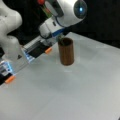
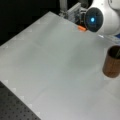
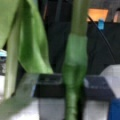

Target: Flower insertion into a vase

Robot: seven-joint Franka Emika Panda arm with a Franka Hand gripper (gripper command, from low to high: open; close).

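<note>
Brown and wood-coloured, one vase (image 1: 66, 51) stands upright on the pale table (image 1: 75, 95) in both front views, long axis vertical, round dark mouth facing up; a thin green stem shows inside the mouth (image 2: 117, 53). One white arm (image 1: 67, 12) leans over it from a front view's left. The gripper itself shows in that view, and its fingers are pinched nearly shut on something. Close before the wrist camera runs one green flower stem (image 3: 75, 62), with broad leaves (image 3: 32, 42) at left.
</note>
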